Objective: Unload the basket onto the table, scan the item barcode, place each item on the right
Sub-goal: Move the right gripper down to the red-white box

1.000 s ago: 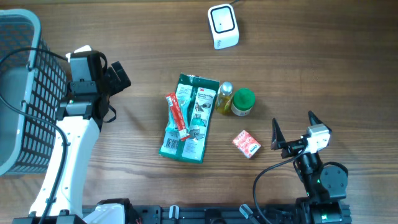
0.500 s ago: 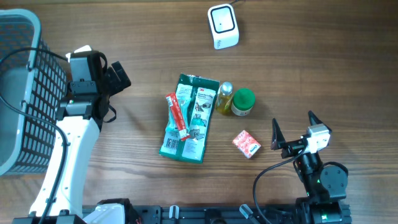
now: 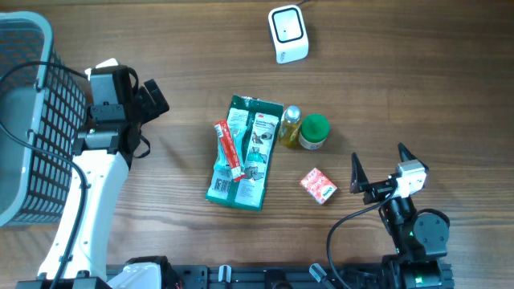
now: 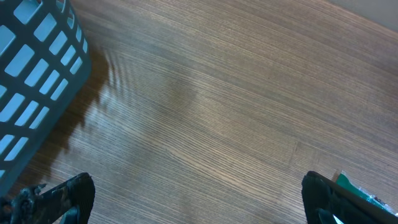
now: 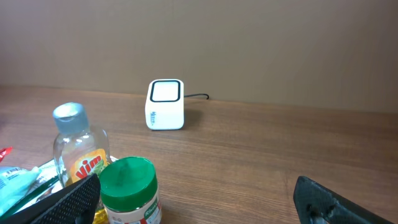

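Observation:
Several items lie at mid-table: a green packet (image 3: 241, 156) with a red tube (image 3: 228, 150) on it, a small yellow bottle (image 3: 290, 126), a green-lidded jar (image 3: 314, 132) and a little red box (image 3: 319, 185). The white barcode scanner (image 3: 287, 34) stands at the far edge. My left gripper (image 3: 152, 98) is open over bare wood left of the items; in the left wrist view the left gripper (image 4: 199, 199) holds nothing. My right gripper (image 3: 381, 164) is open to the right of the jar. The right wrist view shows the right gripper (image 5: 202, 202) empty, with the jar (image 5: 129, 190), bottle (image 5: 78, 149) and scanner (image 5: 165, 104) ahead.
A grey-blue slatted basket (image 3: 24, 120) stands at the table's left edge, close to my left arm; the basket wall (image 4: 31, 81) fills the left wrist view's left side. A corner of the green packet (image 4: 357, 190) shows at that view's lower right. The scanner's cable runs off the far edge.

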Controlling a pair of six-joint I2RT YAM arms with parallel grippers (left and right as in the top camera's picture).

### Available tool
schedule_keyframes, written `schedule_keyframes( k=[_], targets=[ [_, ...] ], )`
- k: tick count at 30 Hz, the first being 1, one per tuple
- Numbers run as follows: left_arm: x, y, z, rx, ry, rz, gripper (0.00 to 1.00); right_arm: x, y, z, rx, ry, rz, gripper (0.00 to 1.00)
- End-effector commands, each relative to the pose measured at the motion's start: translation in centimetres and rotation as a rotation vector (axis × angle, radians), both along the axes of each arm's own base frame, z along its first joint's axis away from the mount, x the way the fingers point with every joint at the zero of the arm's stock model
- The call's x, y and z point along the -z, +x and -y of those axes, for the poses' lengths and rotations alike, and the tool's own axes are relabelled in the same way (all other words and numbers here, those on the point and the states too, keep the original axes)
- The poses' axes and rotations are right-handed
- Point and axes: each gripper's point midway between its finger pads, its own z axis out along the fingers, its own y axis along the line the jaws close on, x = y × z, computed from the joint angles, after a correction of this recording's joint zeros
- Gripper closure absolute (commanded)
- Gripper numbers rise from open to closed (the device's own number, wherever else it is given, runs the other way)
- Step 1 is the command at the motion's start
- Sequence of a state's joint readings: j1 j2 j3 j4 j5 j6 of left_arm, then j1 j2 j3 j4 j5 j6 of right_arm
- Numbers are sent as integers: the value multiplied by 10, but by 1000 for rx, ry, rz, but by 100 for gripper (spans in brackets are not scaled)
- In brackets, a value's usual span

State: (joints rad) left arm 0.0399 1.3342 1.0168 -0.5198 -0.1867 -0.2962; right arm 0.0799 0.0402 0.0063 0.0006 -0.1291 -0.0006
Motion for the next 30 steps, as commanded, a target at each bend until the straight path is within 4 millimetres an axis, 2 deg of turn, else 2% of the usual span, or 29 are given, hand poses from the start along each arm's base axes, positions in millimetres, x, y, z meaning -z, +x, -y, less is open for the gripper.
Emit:
schedule_keyframes(
  k=[1,6,8,9,11,13,15,17,21,24,26,27,28,29,30],
  targets=[
    [-6,1,-3,-1,16,12,0,-2,0,3,15,5,9,0],
    [-6,1,-3,-1,16,12,0,-13,-12,-30,-182,105,-19,0],
    [-6,1,-3,-1,16,12,0,-24,-16,-30,-179,136,-44,0],
    [-6,1,-3,-1,16,12,0,-36,-21,-29,-178,146,-52,0],
    [-6,1,-3,-1,16,12,0,-77,-33,-28,-173,160,-59,0],
    [-6,1,-3,-1,16,12,0,-105,-41,-27,-172,160,-90,0],
    [-6,1,-3,-1,15,12,0,-122,-43,-28,-173,158,-158,0],
    [-6,1,-3,-1,16,12,0,-130,-40,-30,-176,159,-277,0],
    [-6,1,-3,-1,16,12,0,-127,-41,-53,-309,131,-566,0],
    [-6,1,-3,-1,16,12,0,-106,-34,-61,-343,161,-802,0],
    [-6,1,-3,-1,16,12,0,-87,-35,-69,-415,130,-901,0],
    [-6,1,-3,-1,16,12,0,-77,-37,-69,-429,108,-948,10],
    [-6,1,-3,-1,16,12,0,-65,-37,-64,-399,99,-1014,43],
    [-6,1,-3,-1,16,12,0,-50,-37,-59,-354,99,-1097,71],
    [-6,1,-3,-1,16,12,0,-41,-38,-57,-340,98,-1144,78]
  ],
)
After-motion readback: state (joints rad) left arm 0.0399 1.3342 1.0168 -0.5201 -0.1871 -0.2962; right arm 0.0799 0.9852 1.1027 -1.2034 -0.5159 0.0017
